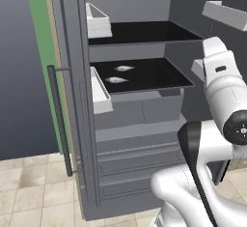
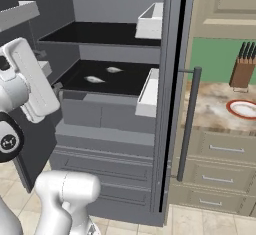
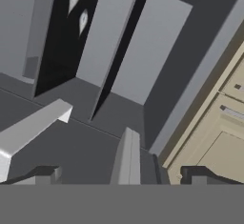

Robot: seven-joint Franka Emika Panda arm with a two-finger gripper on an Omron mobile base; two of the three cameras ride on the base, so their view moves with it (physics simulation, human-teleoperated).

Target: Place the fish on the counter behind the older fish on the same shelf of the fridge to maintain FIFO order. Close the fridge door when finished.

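While wide open and empty, jaws [image 3: 122, 173] well apart from both fish [image 1: 116, 80] on shelf [image 1: 159, 78].

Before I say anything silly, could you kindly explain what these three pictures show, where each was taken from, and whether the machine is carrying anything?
This is a rendered kitchen with a white robot arm on a driving base. Two pictures come from cameras on the base, behind the arm to its left and right; the third looks along the pincer, so it is tilted. The arm faces an open grey fridge. On its lower black shelf lie two small silvery fish, one behind the other. To the right is a speckled counter with a knife block and a red-rimmed plate. The pincer is open and holds nothing.
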